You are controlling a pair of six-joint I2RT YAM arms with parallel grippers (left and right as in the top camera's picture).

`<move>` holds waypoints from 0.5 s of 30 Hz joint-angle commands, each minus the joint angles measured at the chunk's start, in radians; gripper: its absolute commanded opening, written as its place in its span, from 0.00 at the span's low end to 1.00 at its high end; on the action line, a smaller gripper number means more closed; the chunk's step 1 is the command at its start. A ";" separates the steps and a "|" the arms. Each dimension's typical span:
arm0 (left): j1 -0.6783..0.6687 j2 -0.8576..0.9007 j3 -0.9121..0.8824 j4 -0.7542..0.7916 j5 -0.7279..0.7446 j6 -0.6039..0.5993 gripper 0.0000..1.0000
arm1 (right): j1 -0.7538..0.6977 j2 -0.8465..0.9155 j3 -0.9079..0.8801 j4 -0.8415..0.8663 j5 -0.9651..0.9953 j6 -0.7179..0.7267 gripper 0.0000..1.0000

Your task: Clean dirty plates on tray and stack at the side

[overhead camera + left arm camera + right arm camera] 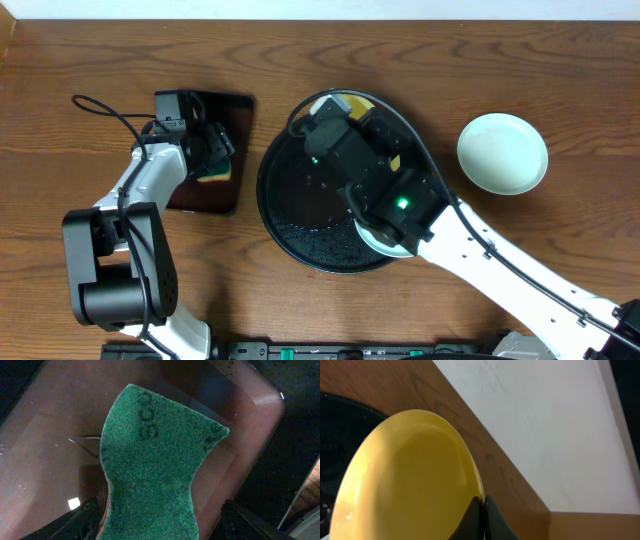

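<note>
In the right wrist view my right gripper [483, 502] is shut on the rim of the yellow plate [410, 475], which is tilted up over the round black tray [335, 425]. Overhead, only slivers of the yellow plate [352, 102] show past the right arm, above the wet, glossy tray [290, 210]. A pale plate [380, 247] peeks out under that arm at the tray's near edge. Another pale plate [502, 152] lies on the table to the right. My left gripper [160, 505] is open, its fingers either side of the green sponge [155, 460].
The sponge [215, 172] lies on a small dark rectangular tray [225, 110] left of the round tray. A black cable [105, 108] loops over the table by the left arm. The table's far edge meets a white wall [545, 420].
</note>
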State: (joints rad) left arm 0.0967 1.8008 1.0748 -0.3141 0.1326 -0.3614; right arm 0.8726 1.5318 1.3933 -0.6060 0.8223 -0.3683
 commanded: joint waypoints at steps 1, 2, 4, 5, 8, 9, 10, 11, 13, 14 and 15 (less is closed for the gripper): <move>0.005 -0.002 0.003 -0.002 0.006 0.010 0.78 | -0.042 0.007 0.000 -0.007 -0.027 0.067 0.01; 0.005 -0.002 0.003 -0.002 0.006 0.010 0.78 | -0.051 0.008 0.000 -0.006 -0.028 0.071 0.01; 0.005 -0.002 0.003 -0.002 0.006 0.010 0.78 | -0.062 0.008 0.000 -0.005 -0.039 0.077 0.01; 0.005 -0.002 0.003 -0.002 0.006 0.010 0.78 | -0.065 0.008 0.000 -0.007 -0.051 0.077 0.01; 0.005 -0.002 0.003 -0.002 0.006 0.010 0.78 | -0.077 0.008 0.000 -0.035 -0.071 0.112 0.01; 0.005 -0.002 0.003 -0.002 0.006 0.010 0.78 | -0.098 0.008 0.000 -0.045 -0.084 0.197 0.01; 0.005 -0.002 0.003 -0.002 0.006 0.010 0.78 | -0.113 0.008 0.000 -0.050 -0.142 0.228 0.01; 0.005 -0.002 0.003 -0.002 0.006 0.010 0.78 | -0.128 0.009 0.000 -0.057 -0.230 0.233 0.01; 0.005 -0.002 0.003 -0.002 0.006 0.010 0.78 | -0.168 0.011 0.000 -0.075 -0.371 0.264 0.01; 0.005 -0.002 0.003 -0.002 0.006 0.010 0.78 | -0.188 0.011 0.000 -0.079 -0.389 0.308 0.01; 0.005 -0.002 0.003 -0.002 0.006 0.010 0.78 | -0.212 0.011 0.000 -0.080 -0.413 0.353 0.01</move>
State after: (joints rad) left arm 0.0967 1.8008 1.0748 -0.3138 0.1326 -0.3614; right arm 0.7177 1.5391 1.3933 -0.6830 0.5606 -0.1642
